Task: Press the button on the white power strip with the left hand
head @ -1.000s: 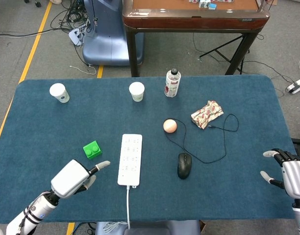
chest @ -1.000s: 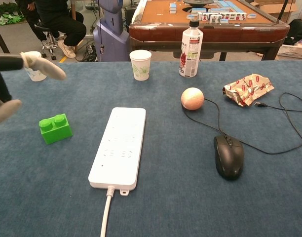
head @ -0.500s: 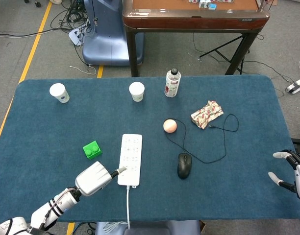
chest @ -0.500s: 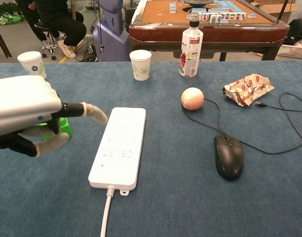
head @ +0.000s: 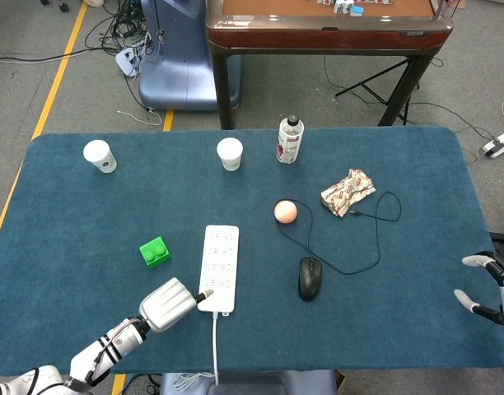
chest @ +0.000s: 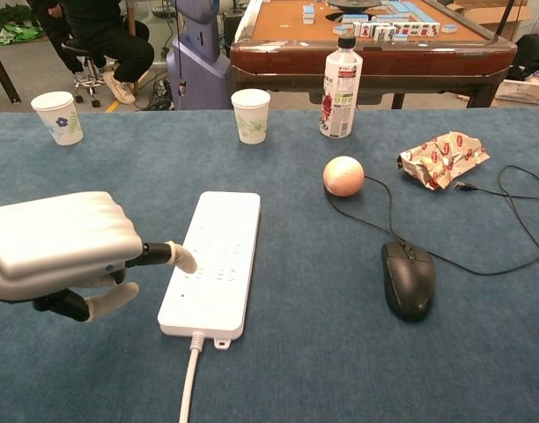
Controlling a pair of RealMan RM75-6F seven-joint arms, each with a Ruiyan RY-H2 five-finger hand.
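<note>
The white power strip (head: 220, 265) (chest: 217, 256) lies lengthwise on the blue table, its cable (head: 215, 346) running off the near edge. My left hand (head: 168, 303) (chest: 62, 247) sits low at the strip's near left corner. Most of its fingers are curled in, and one outstretched fingertip (chest: 186, 262) is at the strip's left side near the cable end. I cannot tell whether it touches the strip or presses down. My right hand (head: 491, 292) shows only in the head view, at the table's right edge, with fingers apart and nothing in it.
A green brick (head: 155, 251) sits left of the strip. To its right are a black mouse (head: 310, 277) (chest: 409, 278) with its looping cord and a peach ball (head: 285, 211) (chest: 343, 176). Two paper cups (head: 99, 155) (head: 230, 153), a bottle (head: 290, 138) and a crumpled wrapper (head: 347, 191) stand further back.
My left hand has swung in from the left and dropped towards the near end of the strip, its outstretched finger now at the strip's left side. The right hand drew back towards the table's right edge.
</note>
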